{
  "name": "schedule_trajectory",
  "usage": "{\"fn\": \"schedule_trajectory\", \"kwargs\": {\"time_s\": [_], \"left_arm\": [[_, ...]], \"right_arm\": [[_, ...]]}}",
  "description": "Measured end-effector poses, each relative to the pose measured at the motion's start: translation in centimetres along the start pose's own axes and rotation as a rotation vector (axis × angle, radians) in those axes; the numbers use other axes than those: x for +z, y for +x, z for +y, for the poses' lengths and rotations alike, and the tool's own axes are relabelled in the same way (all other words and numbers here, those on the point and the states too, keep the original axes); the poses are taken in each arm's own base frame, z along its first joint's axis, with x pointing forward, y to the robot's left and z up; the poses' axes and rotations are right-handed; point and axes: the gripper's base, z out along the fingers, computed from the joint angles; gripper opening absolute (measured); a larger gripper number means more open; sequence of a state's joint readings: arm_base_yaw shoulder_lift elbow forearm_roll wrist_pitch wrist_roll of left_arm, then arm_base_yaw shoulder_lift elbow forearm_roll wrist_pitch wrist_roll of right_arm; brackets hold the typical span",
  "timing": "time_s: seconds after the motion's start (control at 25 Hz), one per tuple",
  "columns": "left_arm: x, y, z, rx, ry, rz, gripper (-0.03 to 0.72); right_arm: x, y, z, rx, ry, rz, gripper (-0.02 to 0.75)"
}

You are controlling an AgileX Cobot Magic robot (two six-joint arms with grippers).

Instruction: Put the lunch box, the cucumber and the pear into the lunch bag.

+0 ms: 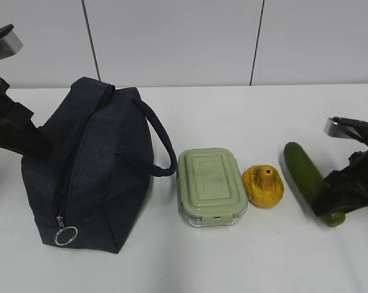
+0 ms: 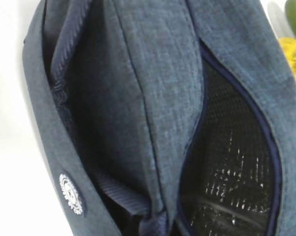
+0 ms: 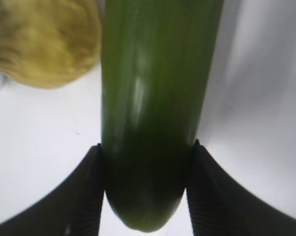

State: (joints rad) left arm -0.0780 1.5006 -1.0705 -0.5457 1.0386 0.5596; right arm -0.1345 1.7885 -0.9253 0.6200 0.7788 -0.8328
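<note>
Pinching the near end of the cucumber (image 3: 155,98), the right gripper (image 3: 147,189) has a finger pressed on each side, ready to lift it; the left gripper is at the bag (image 1: 89,165), probably holding the soft cloth open; the box (image 1: 210,186) and bumpy pear (image 1: 263,186) wait between them.

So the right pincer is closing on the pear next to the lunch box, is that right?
Not quite. The right pincer is closing on the cucumber, not the pear. The right wrist view shows its fingers at the cucumber's end; the pear sits free beside the lunch box.
</note>
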Motion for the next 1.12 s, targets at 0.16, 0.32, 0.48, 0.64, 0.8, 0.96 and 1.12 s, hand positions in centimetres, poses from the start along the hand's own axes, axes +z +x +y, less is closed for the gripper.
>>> {"fn": "schedule_trajectory", "kwargs": {"time_s": [0.16, 0.32, 0.48, 0.64, 0.8, 0.96, 1.12], "left_arm": [[0.0, 0.0, 0.0, 0.000, 0.000, 0.000, 0.016], [0.0, 0.0, 0.0, 0.000, -0.003, -0.004, 0.015], [0.0, -0.1, 0.0, -0.007, 0.004, -0.016, 0.015], [0.0, -0.3, -0.1, -0.015, 0.012, -0.028, 0.015], [-0.9, -0.4, -0.8, -0.008, 0.030, -0.076, 0.015], [-1.7, -0.4, -1.6, 0.000, 0.058, -0.125, 0.015], [-1.7, -0.5, -1.6, 0.001, 0.061, -0.127, 0.015]], "right_arm": [[-4.0, -0.8, 2.2, 0.000, -0.018, -0.160, 0.334], [-9.2, -1.2, 6.1, -0.049, -0.137, -0.361, 0.334], [-12.9, -1.5, 10.0, -0.105, -0.347, -0.493, 0.334], [-13.1, -2.0, 13.5, -0.192, -0.431, -0.501, 0.334], [-11.8, -2.6, 17.0, -0.252, -0.455, -0.497, 0.334], [-9.2, -3.3, 19.8, -0.249, -0.510, -0.461, 0.334], [-6.8, -4.3, 22.6, -0.260, -0.560, -0.415, 0.334]]}}
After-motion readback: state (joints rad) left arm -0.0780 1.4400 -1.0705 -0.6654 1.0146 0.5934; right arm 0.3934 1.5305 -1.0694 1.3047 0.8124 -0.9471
